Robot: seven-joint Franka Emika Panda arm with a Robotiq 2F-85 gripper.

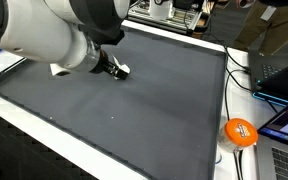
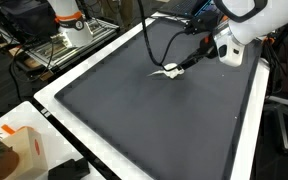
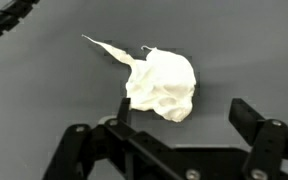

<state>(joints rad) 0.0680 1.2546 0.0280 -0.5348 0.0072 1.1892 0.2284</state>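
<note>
A crumpled white cloth or tissue (image 3: 162,83) lies on the dark grey mat (image 3: 44,100), with a thin twisted tail pointing away to the upper left. My gripper (image 3: 187,115) is open and holds nothing. Its left finger (image 3: 124,108) stands just beside the cloth's near edge, and its right finger (image 3: 250,116) is well clear of it. In both exterior views the gripper (image 1: 117,70) (image 2: 194,60) hangs low over the mat (image 1: 134,110) next to the cloth (image 2: 167,71). The cloth (image 1: 62,70) can be seen in both exterior views.
The mat (image 2: 154,120) covers a white-edged table. An orange round object (image 1: 241,131), laptops (image 1: 284,75) and cables lie off one side. A box (image 2: 19,145) and a small plant sit near a corner, and another robot base (image 2: 69,20) stands behind.
</note>
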